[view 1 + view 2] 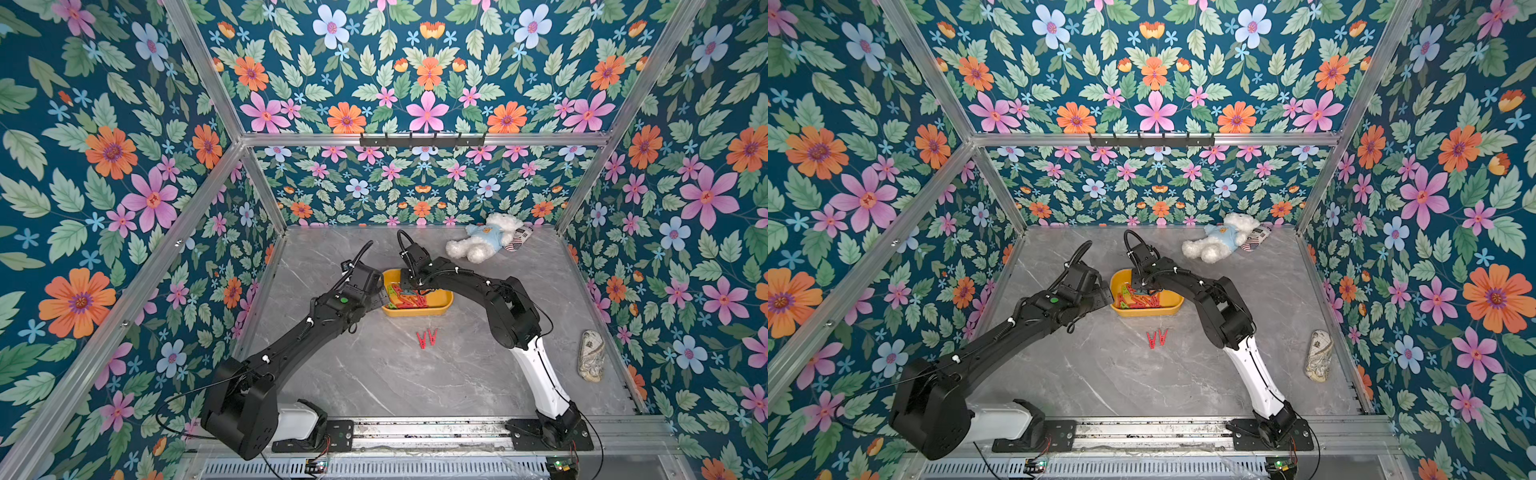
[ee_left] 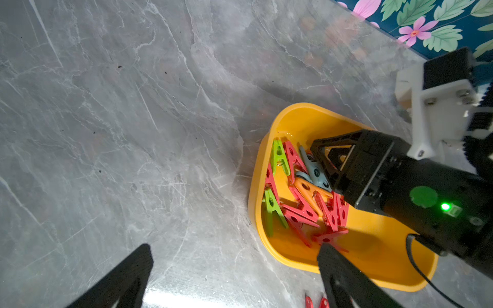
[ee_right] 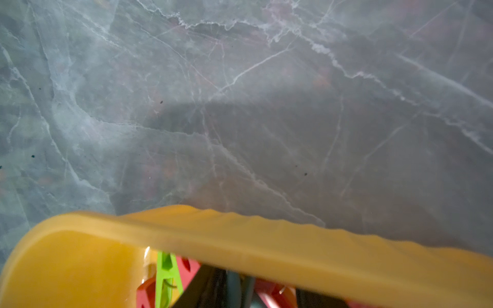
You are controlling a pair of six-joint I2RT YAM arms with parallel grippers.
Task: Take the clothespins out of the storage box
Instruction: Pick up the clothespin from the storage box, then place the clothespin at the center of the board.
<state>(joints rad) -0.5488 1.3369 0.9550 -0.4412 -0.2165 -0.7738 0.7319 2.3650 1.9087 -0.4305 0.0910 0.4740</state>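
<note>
The step in hand is a pick from inside the storage box; the right gripper is lowered into the yellow tray among the clothespins, its jaws set either side of the grey-blue clothespin; the right wrist view shows a grey-blue strip between the two dark fingers, but whether they already pinch it or only straddle it cannot be told. The left gripper is spread wide and empty, hovering just beside the box's end, with one finger over its rim.

The box sits near the middle of the grey marble tabletop, between the two arms; most pins lie heaped in one half of it, red ones with some green, orange and the grey-blue one; two red clothespins already lie side by side on the table just in front of the box, so the task looks early.

The next move probably calls for a firm squeeze on that one pin, then a straight lift clear of the rim without dragging tangled neighbours, and a set-down beside the two red ones.

No writing is legible; the plush bear has a print on its blue shirt too small to read; the striped pouch beside it and the patterned case show no readable text; the green sticker on the right wrist is blank.
</note>
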